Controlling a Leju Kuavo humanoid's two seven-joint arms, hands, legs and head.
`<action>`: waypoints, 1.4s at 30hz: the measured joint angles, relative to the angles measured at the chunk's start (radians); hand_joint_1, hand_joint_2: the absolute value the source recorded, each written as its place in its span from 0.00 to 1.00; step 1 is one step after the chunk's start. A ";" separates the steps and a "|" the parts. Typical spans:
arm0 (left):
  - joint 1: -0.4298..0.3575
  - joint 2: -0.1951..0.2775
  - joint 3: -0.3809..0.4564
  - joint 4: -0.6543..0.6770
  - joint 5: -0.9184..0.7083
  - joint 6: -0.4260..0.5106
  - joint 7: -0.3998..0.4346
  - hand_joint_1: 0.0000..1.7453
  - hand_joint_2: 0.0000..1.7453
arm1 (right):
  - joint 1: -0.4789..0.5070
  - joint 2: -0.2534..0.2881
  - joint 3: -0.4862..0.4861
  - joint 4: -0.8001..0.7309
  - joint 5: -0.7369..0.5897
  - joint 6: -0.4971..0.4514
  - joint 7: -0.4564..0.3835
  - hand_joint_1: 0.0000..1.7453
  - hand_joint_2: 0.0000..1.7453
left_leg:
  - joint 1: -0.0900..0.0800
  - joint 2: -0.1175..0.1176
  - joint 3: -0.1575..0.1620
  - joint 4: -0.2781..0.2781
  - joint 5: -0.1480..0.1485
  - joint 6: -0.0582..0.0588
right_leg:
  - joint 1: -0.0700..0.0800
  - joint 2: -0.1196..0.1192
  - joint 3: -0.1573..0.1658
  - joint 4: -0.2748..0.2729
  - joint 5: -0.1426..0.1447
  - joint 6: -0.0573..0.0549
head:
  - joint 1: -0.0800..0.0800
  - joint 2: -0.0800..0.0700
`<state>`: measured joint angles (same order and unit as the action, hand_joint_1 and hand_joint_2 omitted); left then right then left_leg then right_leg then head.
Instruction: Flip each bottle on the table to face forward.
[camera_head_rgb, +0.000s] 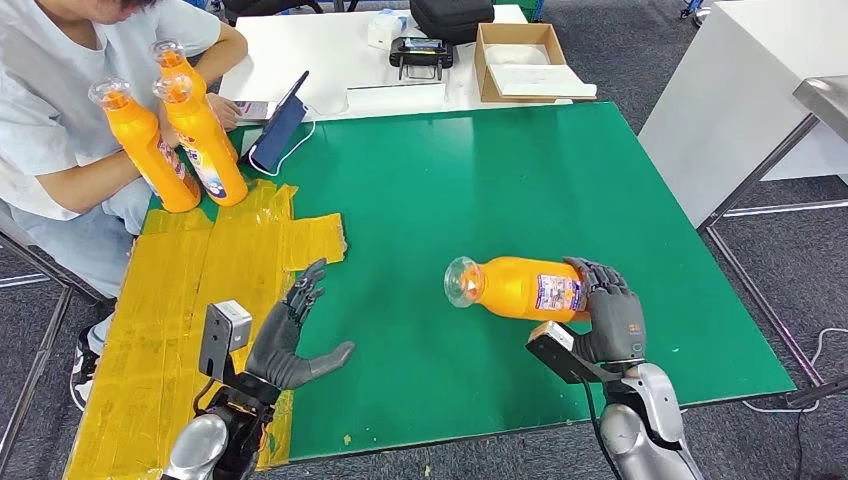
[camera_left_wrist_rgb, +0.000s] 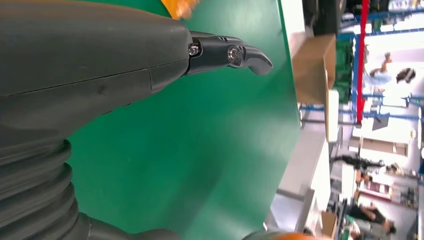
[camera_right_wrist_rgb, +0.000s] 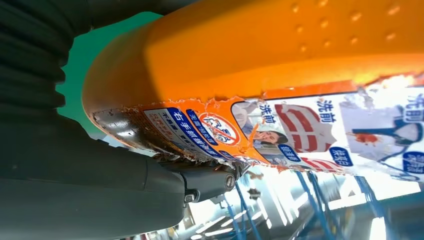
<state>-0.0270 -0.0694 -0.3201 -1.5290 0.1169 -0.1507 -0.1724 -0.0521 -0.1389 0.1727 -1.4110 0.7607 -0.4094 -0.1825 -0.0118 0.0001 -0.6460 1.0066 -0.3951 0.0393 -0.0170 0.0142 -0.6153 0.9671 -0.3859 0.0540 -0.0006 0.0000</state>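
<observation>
My left hand (camera_head_rgb: 290, 345) hovers released over the green matte table (camera_head_rgb: 480, 190). My right hand (camera_head_rgb: 610, 315) grasps the base of the smooth orange plastic bottle (camera_head_rgb: 520, 288), which is held sideways, its torn label up; I judge this flip underway. Farther off, three glossy bottles (camera_head_rgb: 190, 140) stand by a person (camera_head_rgb: 60, 110).

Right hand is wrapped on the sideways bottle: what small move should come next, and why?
Probably lift the bottle and tip it upright, neck up. The right hand grips its base end, it is held above the green mat, and its torn label faces up and sideways.
</observation>
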 joint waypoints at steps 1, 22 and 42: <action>-0.002 0.001 -0.015 0.000 0.002 0.005 -0.003 0.00 1.00 | 0.000 0.016 -0.001 -0.020 -0.042 0.000 -0.012 1.00 1.00 | 0.000 0.000 0.000 0.000 0.000 0.000 | 0.000 0.000 0.000 0.000 0.000 0.000 | 0.000 0.000; -0.053 0.012 -0.122 -0.009 0.073 0.071 -0.037 0.00 1.00 | -0.056 0.227 0.128 -0.003 -0.334 0.169 -0.121 1.00 1.00 | 0.001 0.000 -0.002 0.000 0.000 -0.001 | 0.000 0.000 -0.002 0.000 0.000 0.000 | 0.000 0.000; -0.100 0.011 -0.175 -0.035 0.060 0.107 -0.049 0.00 1.00 | -0.175 0.323 0.434 0.311 -0.319 0.216 -0.097 0.99 1.00 | 0.003 -0.002 -0.003 0.000 0.000 -0.002 | 0.002 -0.001 -0.003 0.000 -0.001 -0.002 | 0.000 0.000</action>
<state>-0.1272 -0.0580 -0.4955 -1.5644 0.1770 -0.0440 -0.2216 -0.2275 0.1840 0.6063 -1.1000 0.4417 -0.1930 -0.2800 -0.0090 -0.0023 -0.6488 1.0065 -0.3948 0.0375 -0.0147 0.0134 -0.6182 0.9675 -0.3870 0.0524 -0.0002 0.0000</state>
